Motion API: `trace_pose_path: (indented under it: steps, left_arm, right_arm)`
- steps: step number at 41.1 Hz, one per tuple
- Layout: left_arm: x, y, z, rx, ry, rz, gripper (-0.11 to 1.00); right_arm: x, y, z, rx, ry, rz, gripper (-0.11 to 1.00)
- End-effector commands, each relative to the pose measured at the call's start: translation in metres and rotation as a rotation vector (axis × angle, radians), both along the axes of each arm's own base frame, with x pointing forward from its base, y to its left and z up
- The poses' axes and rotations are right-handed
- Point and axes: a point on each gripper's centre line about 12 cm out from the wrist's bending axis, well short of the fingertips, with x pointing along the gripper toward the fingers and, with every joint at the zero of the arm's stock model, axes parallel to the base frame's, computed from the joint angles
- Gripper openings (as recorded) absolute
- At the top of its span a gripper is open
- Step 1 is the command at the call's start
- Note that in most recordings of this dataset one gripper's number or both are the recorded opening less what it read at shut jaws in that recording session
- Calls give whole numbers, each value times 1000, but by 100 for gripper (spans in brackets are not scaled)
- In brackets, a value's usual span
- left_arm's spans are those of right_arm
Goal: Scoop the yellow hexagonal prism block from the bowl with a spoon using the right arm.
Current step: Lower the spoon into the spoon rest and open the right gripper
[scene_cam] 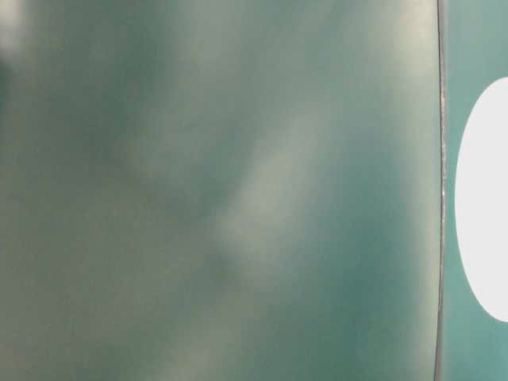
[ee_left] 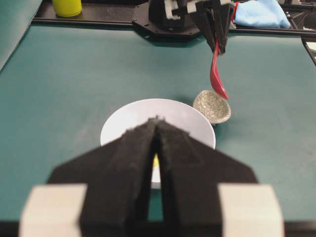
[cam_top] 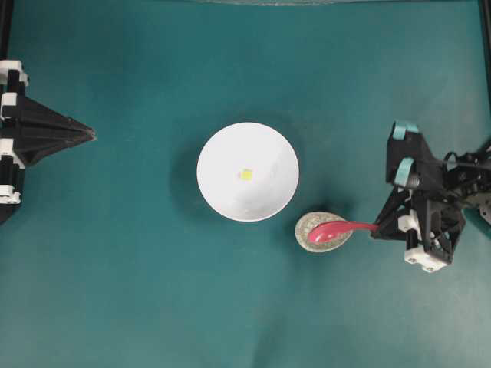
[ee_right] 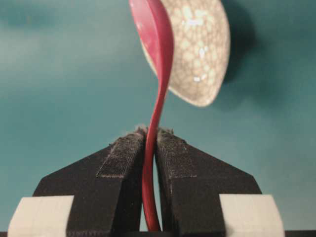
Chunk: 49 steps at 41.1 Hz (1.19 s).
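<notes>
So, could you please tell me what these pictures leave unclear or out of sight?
- Table-level view: blurred; only a cut-off slice of the bowl.
- Left wrist view: the left tool hides most of the yellow block.
- Right wrist view: the spoon scoop is cut off at the top edge; it covers part of the speckled dish.

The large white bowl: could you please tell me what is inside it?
Inside the large round white bowl lies only a tiny yellow block, near its centre. The left wrist view's own pincer hides most of it.
</notes>
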Motion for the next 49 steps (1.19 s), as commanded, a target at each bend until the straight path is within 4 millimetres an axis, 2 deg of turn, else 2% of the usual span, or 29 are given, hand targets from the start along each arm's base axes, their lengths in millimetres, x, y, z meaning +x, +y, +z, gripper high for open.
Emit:
trace_pose_path:
  steps: [1,12,24,31,40,49]
  left_arm:
    - [2,0,10,1,-29,-2,0]
    - [2,0,11,0,-31,-2,0]
    - [2,0,11,0,-31,-2,0]
    - [2,0,11,0,-31,-2,0]
    - [2,0,10,0,-29,-2,0]
    - [2,0,11,0,-32,-2,0]
  right_arm:
    - [3,1,-3,-4,-1,1,12]
    - [8,-1,-17,-44,17,6,12]
    - [10,-1,-17,-58,-4,7,16]
    - [11,-1,-16,-57,-4,6,26]
    - [11,-1,-16,-58,-4,8,47]
    - [11,-3,-15,-102,-19,44,57]
